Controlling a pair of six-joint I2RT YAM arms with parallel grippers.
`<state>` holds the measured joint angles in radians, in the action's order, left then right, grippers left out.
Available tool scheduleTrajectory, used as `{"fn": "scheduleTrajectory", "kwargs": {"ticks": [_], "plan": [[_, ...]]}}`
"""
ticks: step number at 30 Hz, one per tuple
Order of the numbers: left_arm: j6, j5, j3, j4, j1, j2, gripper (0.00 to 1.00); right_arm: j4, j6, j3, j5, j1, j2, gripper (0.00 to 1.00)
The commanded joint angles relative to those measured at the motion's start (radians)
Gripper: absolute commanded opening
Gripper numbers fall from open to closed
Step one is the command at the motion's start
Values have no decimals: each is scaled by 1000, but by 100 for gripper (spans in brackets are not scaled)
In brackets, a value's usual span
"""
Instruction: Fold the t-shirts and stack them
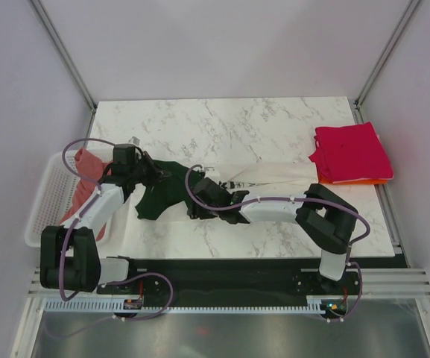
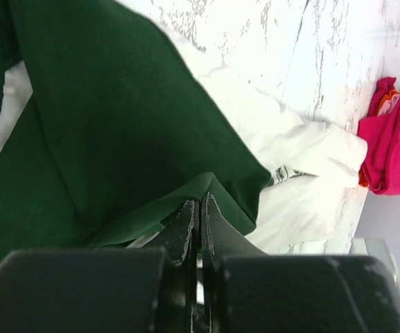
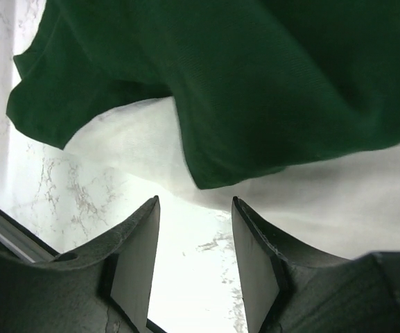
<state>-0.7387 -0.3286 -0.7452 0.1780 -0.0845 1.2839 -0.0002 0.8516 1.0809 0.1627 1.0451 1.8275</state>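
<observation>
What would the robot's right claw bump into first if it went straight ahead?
Probably the dark green t-shirt lying on the cream t-shirt, just ahead of the open right gripper; how far off is hard to judge.

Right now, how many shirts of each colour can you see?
Cream cloth t-shirt: 1
Dark green cloth t-shirt: 1
Salmon-pink cloth t-shirt: 1
Magenta folded cloth t-shirt: 1
Orange cloth t-shirt under it: 1
Total: 5
</observation>
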Motion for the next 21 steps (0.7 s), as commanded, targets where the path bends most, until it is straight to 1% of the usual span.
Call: {"fn": "scheduleTrajectory", "kwargs": {"ticks": [1,5,11,15,18,19,21], "plan": [[9,22,-63,-69,6,31,2,-121,-58,117,73,33,44,54],[1,-3,-68,-92,6,61,2,-176,-68,181,121,43,104,55],[-1,-4,-71,-103,6,77,2,-253,-74,261,221,43,151,52],[1,-12,-72,-104,6,75,2,-270,-85,300,235,41,177,50],[-1,-21,-71,-104,6,68,2,-285,-86,321,245,41,194,42],[-2,-20,-68,-104,6,62,2,-287,-89,324,253,41,196,33],[-2,-23,-63,-104,5,52,2,-293,-98,327,259,38,194,20]]}}
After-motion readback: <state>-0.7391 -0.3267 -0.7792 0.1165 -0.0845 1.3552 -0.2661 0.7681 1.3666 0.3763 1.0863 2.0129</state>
